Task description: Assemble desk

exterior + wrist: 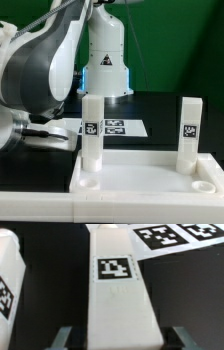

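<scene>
The white desk tabletop lies rim-up at the front. Two white tagged legs stand upright in its far corner sockets, one towards the exterior view's left and one towards the right. The two near sockets hold nothing. In the wrist view a third tagged leg lies on the black table, running lengthwise between my fingers. My gripper is closed on it, with a finger against each side. Another leg lies beside it. In the exterior view my gripper is low at the left, mostly hidden by the arm.
The marker board lies flat on the black table behind the tabletop, and also shows in the wrist view beyond the leg's far end. The arm's base stands at the back. My bulky arm links fill the exterior view's left.
</scene>
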Controlling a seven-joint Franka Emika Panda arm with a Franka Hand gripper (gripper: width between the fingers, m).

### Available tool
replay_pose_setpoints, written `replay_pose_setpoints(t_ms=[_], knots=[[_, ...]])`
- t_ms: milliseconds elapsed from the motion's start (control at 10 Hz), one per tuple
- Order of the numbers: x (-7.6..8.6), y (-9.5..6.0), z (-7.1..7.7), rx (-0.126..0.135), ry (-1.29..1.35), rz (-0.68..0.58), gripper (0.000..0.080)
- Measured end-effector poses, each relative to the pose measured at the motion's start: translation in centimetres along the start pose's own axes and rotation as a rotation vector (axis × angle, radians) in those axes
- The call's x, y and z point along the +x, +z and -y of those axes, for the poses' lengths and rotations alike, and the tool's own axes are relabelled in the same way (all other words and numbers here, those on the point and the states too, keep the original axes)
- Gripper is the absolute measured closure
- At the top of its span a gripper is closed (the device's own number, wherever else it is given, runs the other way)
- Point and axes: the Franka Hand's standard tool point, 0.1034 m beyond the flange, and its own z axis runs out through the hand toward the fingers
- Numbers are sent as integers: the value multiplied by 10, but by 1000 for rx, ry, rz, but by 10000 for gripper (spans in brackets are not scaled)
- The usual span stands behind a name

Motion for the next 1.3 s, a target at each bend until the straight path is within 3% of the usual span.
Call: replay_pose_setpoints(t_ms=[200,500,700,900,1100,1200,1300], knots=[[0,-7,0,-5,-14,-15,509],[-19,-47,8,-8,-75,-94,508],[-29,-64,11,-24,-103,-130,508],[-24,-64,10,-27,-100,-147,508],[-14,-73,6,-38,-105,-204,508],[-12,-93,10,-57,-121,-277,508],[-21,-119,19,-74,-154,-390,508]])
